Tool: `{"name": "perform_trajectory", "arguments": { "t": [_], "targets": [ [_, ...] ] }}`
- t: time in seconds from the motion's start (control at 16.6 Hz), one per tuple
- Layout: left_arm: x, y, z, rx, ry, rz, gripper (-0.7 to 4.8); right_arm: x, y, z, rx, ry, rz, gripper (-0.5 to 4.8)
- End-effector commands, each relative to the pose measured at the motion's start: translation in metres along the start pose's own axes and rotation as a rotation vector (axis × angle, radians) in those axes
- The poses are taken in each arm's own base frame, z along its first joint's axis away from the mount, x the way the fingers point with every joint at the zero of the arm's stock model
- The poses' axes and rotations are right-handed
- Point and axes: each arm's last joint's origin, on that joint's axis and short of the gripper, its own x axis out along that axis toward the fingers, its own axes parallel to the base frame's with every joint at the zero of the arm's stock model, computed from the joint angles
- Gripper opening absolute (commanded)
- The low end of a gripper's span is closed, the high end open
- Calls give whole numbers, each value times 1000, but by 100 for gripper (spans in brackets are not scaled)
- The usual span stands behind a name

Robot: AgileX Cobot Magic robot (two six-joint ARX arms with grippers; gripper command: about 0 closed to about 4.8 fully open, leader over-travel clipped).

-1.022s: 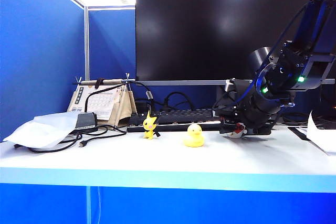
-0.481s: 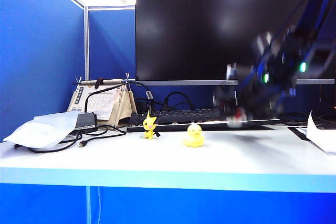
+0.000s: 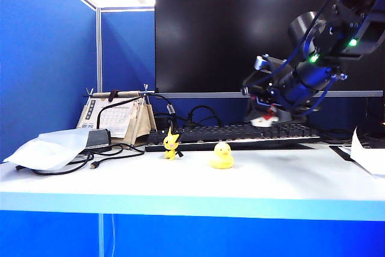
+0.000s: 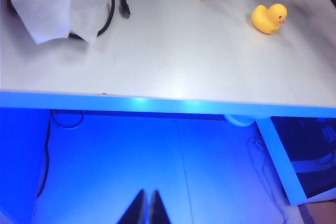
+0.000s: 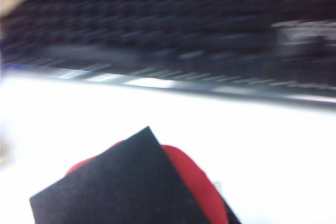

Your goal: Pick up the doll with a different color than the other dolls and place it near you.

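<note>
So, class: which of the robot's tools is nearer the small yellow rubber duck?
Right. The right tool hangs above the table, up and right of the small yellow rubber duck; the left tool sits out past the table's front edge.

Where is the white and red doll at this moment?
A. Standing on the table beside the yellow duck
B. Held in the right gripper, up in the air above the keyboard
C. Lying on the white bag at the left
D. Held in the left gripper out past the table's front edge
B: the right gripper holds the white and red doll clear of the table, above the keyboard, while the yellow duck stands alone.
</note>
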Motion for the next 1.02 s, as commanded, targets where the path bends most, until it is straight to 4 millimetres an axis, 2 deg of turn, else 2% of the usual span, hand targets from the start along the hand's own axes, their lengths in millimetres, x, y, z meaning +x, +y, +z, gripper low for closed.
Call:
{"name": "perform_trajectory", "arguments": {
  "t": [0.06,0.24,0.36,0.48,0.78,1.02],
  "targets": [
    [0,0,0,-3,-1,-5,22,-13,13,3,-20,-1,188,112],
    [0,0,0,-3,-1,-5,22,-41,26,-5,-40,-13,354,103],
    [0,0,0,-3,-1,-5,22,-69,32,-17,-47,-25,376,104],
    [0,0,0,-3,-1,-5,22,-84,38,-30,-46,-8,412,104],
    [0,0,0,-3,-1,-5,22,-85,60,-65,-39,99,492,103],
    [0,0,0,-3,-1,-5,22,-87,62,-80,-34,139,486,104]
  ]
}}
